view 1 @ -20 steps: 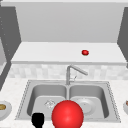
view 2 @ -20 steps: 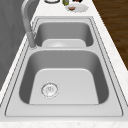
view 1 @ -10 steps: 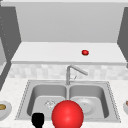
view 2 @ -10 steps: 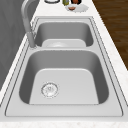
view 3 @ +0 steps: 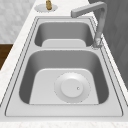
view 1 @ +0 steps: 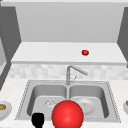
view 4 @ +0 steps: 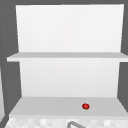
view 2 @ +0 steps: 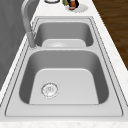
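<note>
Left hand (view 1: 38, 119) at sink (view 1: 27, 86) front edge, beside big red ball (view 1: 67, 115), fingers' state cannot tell; basins open behind. Ball glossy, round, over sink's front rim, plate (view 3: 72, 87) in right basin

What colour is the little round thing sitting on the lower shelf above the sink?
The small round thing is red, clearest in the upper view.

One black hand (view 1: 38, 119) is hanging low at the bottom left of the front view. Its fingers are too hard to make out.
</note>
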{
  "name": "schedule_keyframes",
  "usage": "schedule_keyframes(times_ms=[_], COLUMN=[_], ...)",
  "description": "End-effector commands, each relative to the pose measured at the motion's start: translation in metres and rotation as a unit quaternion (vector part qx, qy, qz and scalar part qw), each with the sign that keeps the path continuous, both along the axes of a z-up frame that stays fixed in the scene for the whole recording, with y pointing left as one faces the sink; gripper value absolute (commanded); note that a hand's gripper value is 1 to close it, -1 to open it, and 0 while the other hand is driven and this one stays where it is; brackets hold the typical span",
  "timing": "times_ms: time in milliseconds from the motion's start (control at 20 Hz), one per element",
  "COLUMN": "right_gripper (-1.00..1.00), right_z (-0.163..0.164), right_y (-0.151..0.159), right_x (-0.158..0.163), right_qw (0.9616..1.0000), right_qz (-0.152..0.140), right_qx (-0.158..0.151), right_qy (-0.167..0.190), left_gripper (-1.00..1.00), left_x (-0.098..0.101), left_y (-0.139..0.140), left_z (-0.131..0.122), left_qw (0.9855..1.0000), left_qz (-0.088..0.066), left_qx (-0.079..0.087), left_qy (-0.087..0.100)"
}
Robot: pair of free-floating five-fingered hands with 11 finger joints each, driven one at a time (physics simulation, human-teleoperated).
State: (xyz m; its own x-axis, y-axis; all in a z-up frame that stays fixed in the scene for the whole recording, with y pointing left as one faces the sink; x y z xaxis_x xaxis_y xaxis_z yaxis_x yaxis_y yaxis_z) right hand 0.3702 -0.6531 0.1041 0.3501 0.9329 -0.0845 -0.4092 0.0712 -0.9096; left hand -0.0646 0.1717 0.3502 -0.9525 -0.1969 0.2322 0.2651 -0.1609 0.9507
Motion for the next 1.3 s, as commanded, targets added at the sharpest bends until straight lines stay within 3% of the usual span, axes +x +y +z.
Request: schedule_keyframes(times_ms=[0, 300, 350, 450, 750, 1250], right_gripper=[1.0, 1.0, -1.0, -1.0, -1.0, -1.0], right_z=[-0.026, -0.025, -0.023, -0.011, 0.014, 0.054], right_y=[-0.011, -0.034, -0.036, -0.034, -0.029, -0.018], right_x=[0.009, 0.004, 0.001, -0.008, -0.021, -0.03], right_qw=[0.9996, 0.9972, 0.9962, 0.9939, 0.9904, 0.993], right_qz=[0.022, 0.023, 0.02, 0.007, 0.012, 0.022], right_qx=[0.008, 0.069, 0.084, 0.108, 0.131, 0.103], right_qy=[-0.013, 0.014, 0.013, 0.022, 0.044, 0.054], left_gripper=[0.0, 0.0, 0.0, 0.0, 0.0, 0.0], left_x=[0.0, 0.0, 0.0, 0.0, 0.0, 0.0], left_y=[0.0, 0.0, 0.0, 0.0, 0.0, 0.0], left_z=[0.0, 0.0, 0.0, 0.0, 0.0, 0.0], left_qw=[1.0, 1.0, 1.0, 1.0, 1.0, 1.0], left_qz=[0.0, 0.0, 0.0, 0.0, 0.0, 0.0], left_qx=[0.0, 0.0, 0.0, 0.0, 0.0, 0.0], left_qy=[0.0, 0.0, 0.0, 0.0, 0.0, 0.0])
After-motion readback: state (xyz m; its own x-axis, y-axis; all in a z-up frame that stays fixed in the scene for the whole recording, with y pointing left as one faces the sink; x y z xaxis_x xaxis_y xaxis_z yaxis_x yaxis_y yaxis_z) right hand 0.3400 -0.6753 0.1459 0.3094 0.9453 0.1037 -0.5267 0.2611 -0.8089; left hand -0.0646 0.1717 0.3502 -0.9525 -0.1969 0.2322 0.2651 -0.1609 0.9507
